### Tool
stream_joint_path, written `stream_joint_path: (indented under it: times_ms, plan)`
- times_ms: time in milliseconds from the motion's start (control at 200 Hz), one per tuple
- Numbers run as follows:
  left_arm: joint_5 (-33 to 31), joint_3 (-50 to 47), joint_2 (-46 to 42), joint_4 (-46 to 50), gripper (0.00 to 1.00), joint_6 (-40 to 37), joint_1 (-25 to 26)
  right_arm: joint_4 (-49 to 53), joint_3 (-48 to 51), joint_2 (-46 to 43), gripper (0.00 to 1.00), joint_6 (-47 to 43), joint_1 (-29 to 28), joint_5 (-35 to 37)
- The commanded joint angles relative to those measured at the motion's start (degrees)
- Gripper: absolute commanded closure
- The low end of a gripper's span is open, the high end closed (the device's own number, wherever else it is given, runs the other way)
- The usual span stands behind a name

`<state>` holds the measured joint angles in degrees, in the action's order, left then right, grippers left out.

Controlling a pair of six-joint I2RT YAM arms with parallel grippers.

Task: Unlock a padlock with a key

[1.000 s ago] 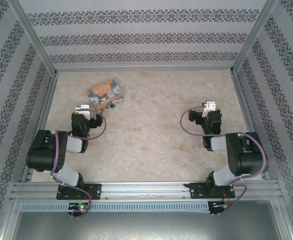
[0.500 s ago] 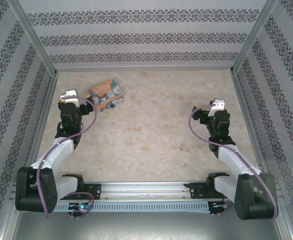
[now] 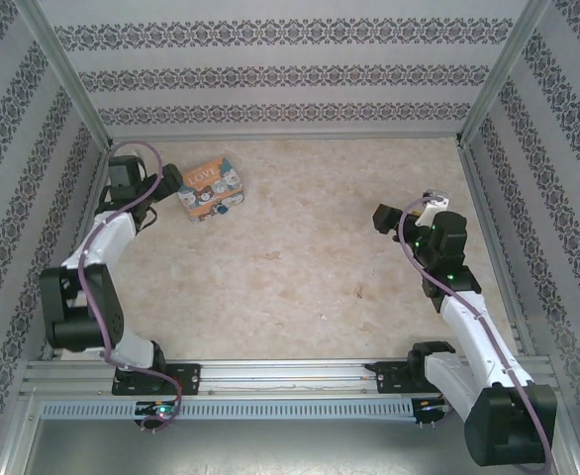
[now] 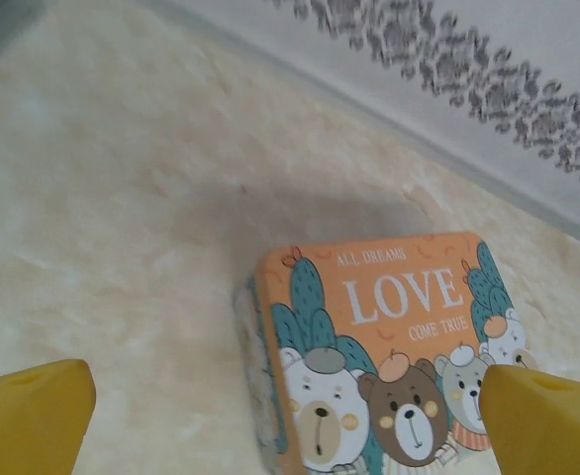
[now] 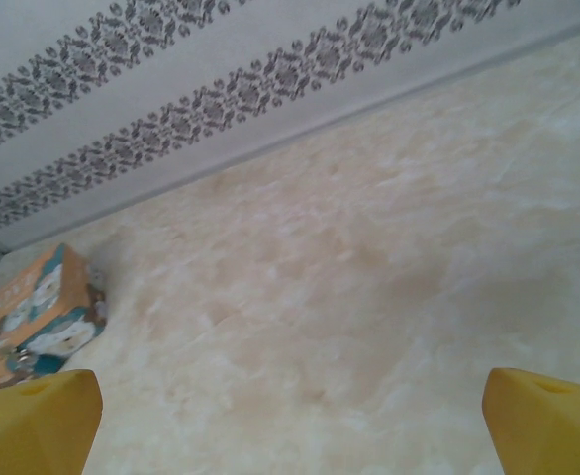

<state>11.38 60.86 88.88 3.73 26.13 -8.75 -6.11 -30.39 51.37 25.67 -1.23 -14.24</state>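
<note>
my left gripper [image 4: 290, 421] and right gripper [image 5: 290, 421] gape empty, and lowering the left carelessly could shove the orange-and-teal rectangular picture box [image 4: 389, 297], seemingly just ahead.

White-and-black arms [image 3: 465, 322] with looping purple cables [image 3: 138, 146]; yellow-tipped left hand [image 4: 290, 421] and right hand [image 5: 290, 421]

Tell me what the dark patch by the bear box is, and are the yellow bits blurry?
Left wrist view: it's a soft shadow on the table beside the box; the yellow fingertips in the bottom corners look soft-edged. Right wrist view: the box is small and slightly fuzzy. Top view: even light, no glare.
</note>
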Motion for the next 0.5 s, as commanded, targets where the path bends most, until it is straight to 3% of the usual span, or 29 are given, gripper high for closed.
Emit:
stream_joint_path:
  times_ms: [0, 270, 500]
  plan:
    - [9.4, 3.8, 4.4, 3.5, 0.01, 5.8, -0.7, 1.8, -2.0, 0.1, 0.02, 3.4, 0.3, -4.4]
    - [15.7, 10.5, 16.0, 2.3, 0.00, 8.8, -0.9, 4.0, -0.9, -1.4, 0.02, 0.8, 0.4, -3.4]
    - [17.8, 13.6, 21.8, 4.2, 0.09, 7.6, -0.9, 5.2, -1.2, -1.5, 0.02, -1.6, 0.4, -2.9]
